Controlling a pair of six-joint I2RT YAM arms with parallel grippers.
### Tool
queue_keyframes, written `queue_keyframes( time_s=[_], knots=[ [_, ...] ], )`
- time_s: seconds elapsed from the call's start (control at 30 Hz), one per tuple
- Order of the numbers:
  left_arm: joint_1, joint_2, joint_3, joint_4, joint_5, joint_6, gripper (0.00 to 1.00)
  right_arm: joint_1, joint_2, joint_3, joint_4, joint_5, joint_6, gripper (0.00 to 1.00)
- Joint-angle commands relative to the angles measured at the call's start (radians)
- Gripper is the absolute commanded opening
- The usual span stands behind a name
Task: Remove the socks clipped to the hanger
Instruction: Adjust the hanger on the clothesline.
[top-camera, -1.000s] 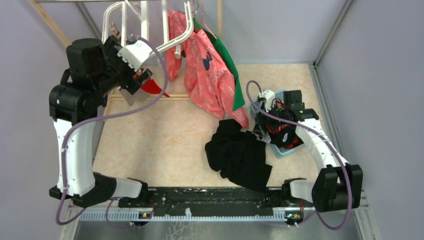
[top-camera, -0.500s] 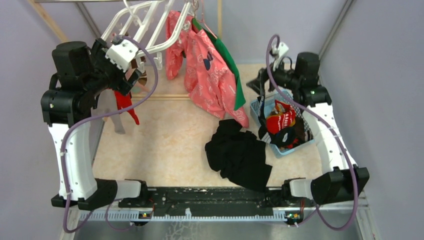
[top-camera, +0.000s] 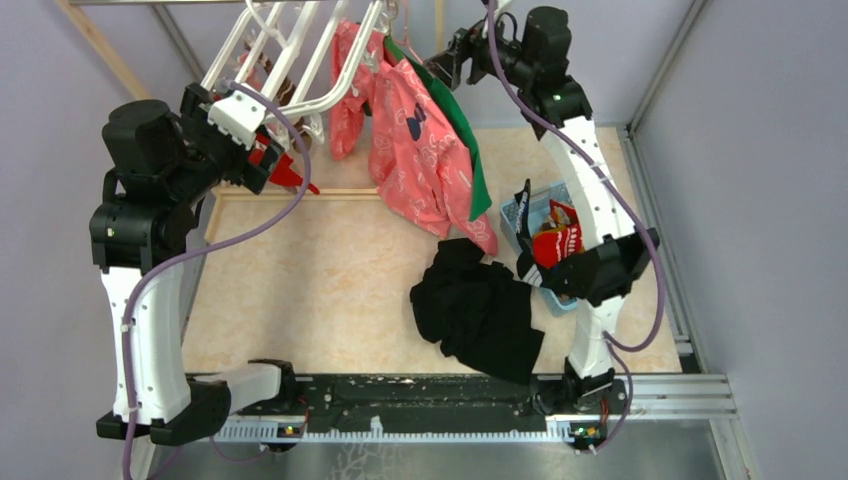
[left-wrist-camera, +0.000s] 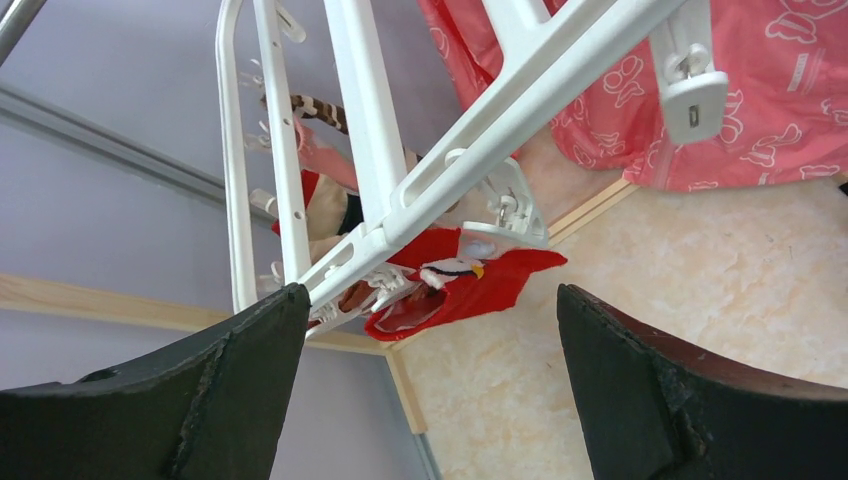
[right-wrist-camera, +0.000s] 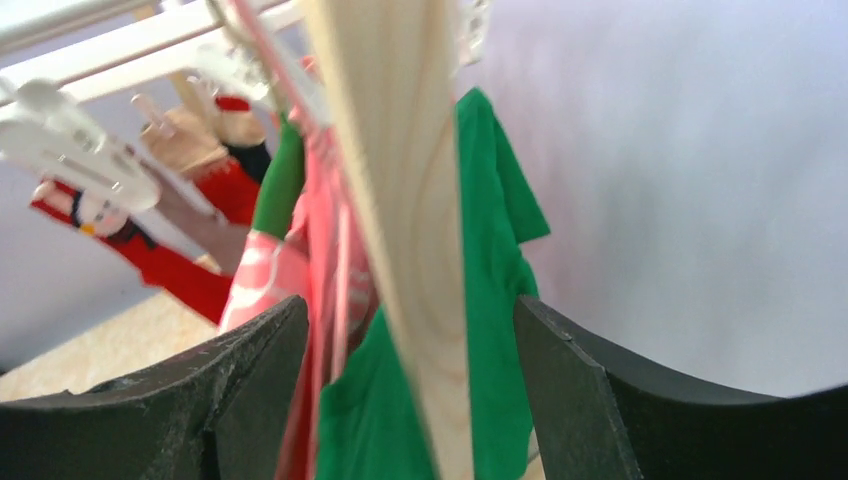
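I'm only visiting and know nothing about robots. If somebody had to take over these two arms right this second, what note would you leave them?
Left claw: open and empty, raised just under the white hanger, facing a red sock clipped to it.
Right claw: open and empty, up high by the wooden post and the green garment.
Done: some socks lie in the blue basket on the right.
Left to do: the red sock and at least one striped sock behind it hang from the clips. Unclip them, probably into the basket.
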Motion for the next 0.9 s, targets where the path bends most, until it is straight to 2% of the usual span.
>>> queue_keyframes(
  time_s=[0.0, 0.13, 0.27, 0.3, 0.53, 0.7, 0.87],
  knots=[
    [0.005, -0.018, 0.003, 0.044, 0.006, -0.030, 0.99, 0.010, 0.129, 0.253, -0.047, 0.043, 0.031, 0.74],
    [0.005, -0.029, -0.010, 0.041, 0.001, -0.031, 0.99, 0.019, 0.179, 0.279, -0.026, 0.077, 0.031, 0.64],
    [0.005, -0.040, -0.039, 0.040, -0.013, -0.014, 0.99, 0.019, 0.187, 0.283, -0.017, 0.093, 0.015, 0.45],
    [0.005, -0.041, -0.046, 0.037, -0.028, -0.004, 0.99, 0.019, 0.183, 0.284, -0.021, 0.101, 0.005, 0.39],
    [0.005, -0.043, -0.076, -0.004, -0.174, 0.100, 0.99, -0.034, 0.113, 0.237, -0.053, 0.157, -0.049, 0.12],
    [0.005, -0.021, -0.021, -0.060, -0.178, 0.143, 0.99, -0.144, 0.075, 0.189, -0.060, 0.070, -0.028, 0.06],
    [0.005, 0.026, 0.064, -0.084, -0.163, 0.169, 0.98, -0.210, 0.079, 0.209, -0.095, -0.018, -0.057, 0.02]
  ],
)
